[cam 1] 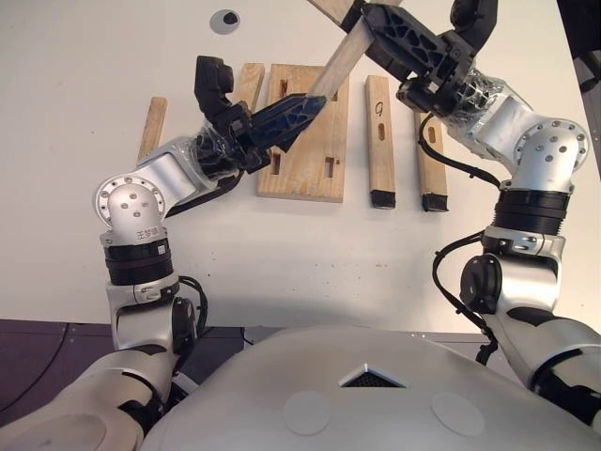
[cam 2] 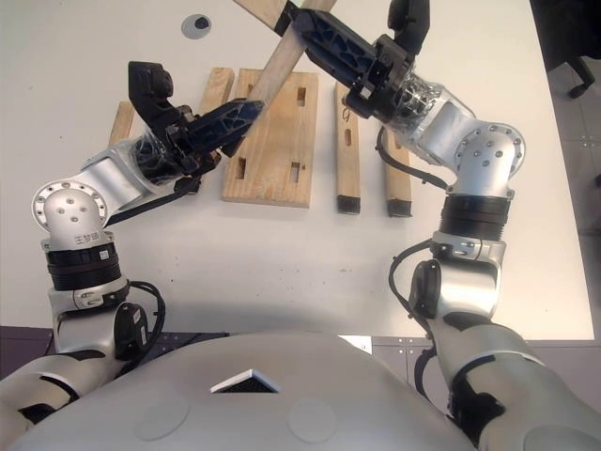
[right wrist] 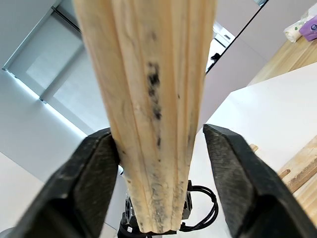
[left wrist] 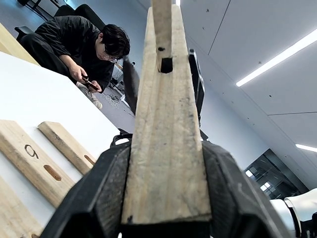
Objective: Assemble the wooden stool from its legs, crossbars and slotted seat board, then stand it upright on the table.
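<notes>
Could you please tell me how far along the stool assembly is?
Nothing on the table looks joined: the slotted seat board lies flat, loose wooden pieces on both sides of it. In hand: the left gripper holds a slotted leg above the board, the right gripper the same leg further up, with a second piece crossing it; whether they are mated I cannot tell. Left: the other joints, fitting the seat, standing the stool up.

The left tool (cam 1: pixel 308 105) clamps the lower end of a slanted leg (cam 1: pixel 338 64), which rises up and to the right past the right tool (cam 1: pixel 368 26), closed on that same leg. A crossbar crosses that leg at the top edge. Below them the slotted seat board (cam 1: pixel 305 141) lies flat on the white bench (cam 1: pixel 282 263). A numbered leg (cam 1: pixel 380 141) and another leg (cam 1: pixel 430 174) lie to its right, two more wooden pieces (cam 1: pixel 152 127) to its left.
</notes>
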Controlling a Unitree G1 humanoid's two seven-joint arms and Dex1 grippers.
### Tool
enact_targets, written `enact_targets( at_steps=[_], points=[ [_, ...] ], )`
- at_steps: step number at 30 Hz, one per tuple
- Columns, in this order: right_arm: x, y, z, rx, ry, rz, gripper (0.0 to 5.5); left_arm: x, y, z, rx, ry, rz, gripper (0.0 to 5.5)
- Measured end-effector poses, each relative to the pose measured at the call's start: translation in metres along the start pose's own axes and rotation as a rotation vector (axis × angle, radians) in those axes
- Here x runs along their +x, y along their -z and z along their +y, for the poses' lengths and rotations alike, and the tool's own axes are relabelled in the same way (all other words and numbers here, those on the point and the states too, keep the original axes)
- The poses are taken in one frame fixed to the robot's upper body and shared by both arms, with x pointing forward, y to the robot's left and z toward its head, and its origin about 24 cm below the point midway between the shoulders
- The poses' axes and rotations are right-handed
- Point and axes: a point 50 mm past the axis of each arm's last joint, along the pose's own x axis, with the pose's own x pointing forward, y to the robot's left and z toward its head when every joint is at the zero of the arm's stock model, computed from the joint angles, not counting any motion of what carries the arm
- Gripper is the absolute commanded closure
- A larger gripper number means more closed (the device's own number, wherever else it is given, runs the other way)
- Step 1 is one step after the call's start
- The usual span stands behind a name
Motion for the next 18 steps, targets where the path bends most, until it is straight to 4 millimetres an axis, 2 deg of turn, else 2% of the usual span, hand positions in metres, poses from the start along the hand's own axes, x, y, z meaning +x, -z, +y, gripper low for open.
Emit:
enact_targets(
  at_steps=[2,9,12,15,18],
  points=[
    [0.0,0.0,0.0,0.007,-0.003,-0.002,3.45,-0.001,0.002,0.001,-0.008,-0.004,0.0,3.51],
    [0.003,0.006,-0.004,0.009,0.003,-0.009,3.45,-0.004,0.002,0.003,-0.026,-0.014,0.008,3.51],
    [0.001,0.012,-0.01,-0.021,0.043,0.009,3.45,-0.009,0.006,0.013,-0.057,-0.069,0.011,2.79],
    [-0.001,0.018,-0.018,-0.082,0.106,0.049,3.45,-0.019,0.006,0.025,-0.052,-0.171,0.009,2.32],
    [-0.012,0.012,-0.017,-0.256,0.15,0.095,3.45,-0.05,0.0,0.032,-0.017,-0.316,-0.012,1.83]
  ],
)
